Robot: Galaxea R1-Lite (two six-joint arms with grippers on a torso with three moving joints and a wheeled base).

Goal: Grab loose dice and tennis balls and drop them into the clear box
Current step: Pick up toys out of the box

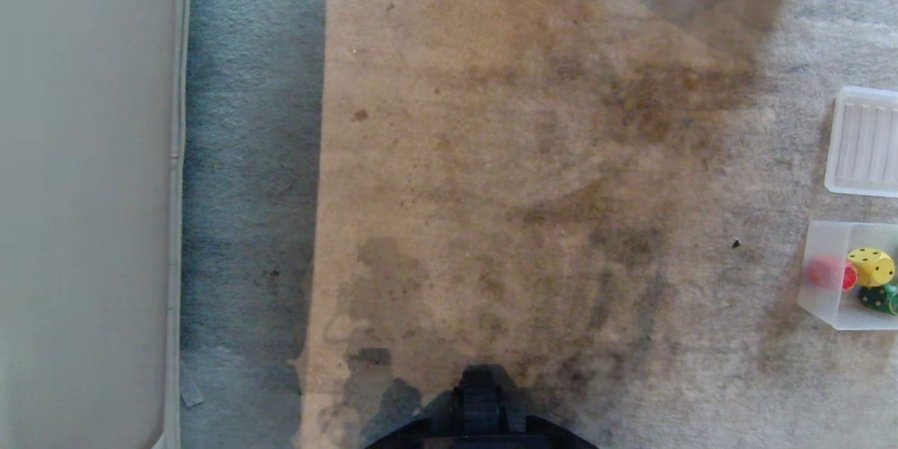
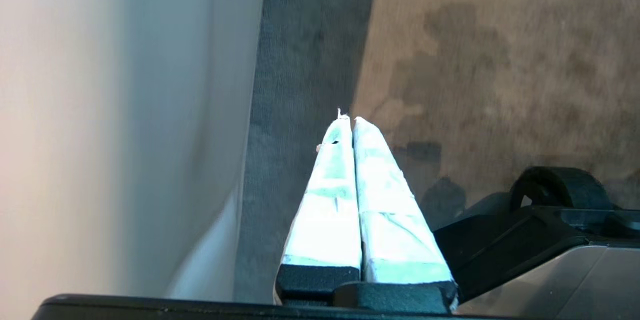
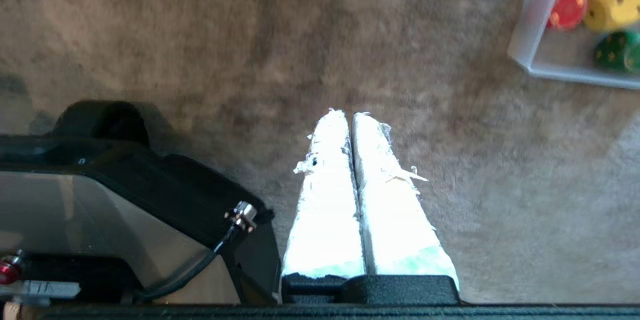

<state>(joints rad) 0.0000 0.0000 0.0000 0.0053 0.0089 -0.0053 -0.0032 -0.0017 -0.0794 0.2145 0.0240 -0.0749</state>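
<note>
A: Biggest first?
B: Stained carpet (image 1: 491,154) across the floor, pale wall (image 1: 84,189) along nine o'clock in the head view, dark robot base (image 1: 480,414) at six o'clock.
A: And the task's things?
B: Clear box (image 1: 814,273) at four o'clock, cut by the frame edge; ribbed lid (image 1: 863,140) flat on the carpet just past it, at three o'clock. Inside the box: yellow die (image 1: 872,266), red die (image 1: 826,272) touching its side, dark green die (image 1: 880,298) just beneath the yellow. No telling about the rest of the box.
A: Jaws?
B: Left gripper (image 2: 348,120) pressed together, holding nothing, hanging over the carpet beside the wall. Right gripper (image 3: 348,115) likewise closed and empty, well apart from the box.
</note>
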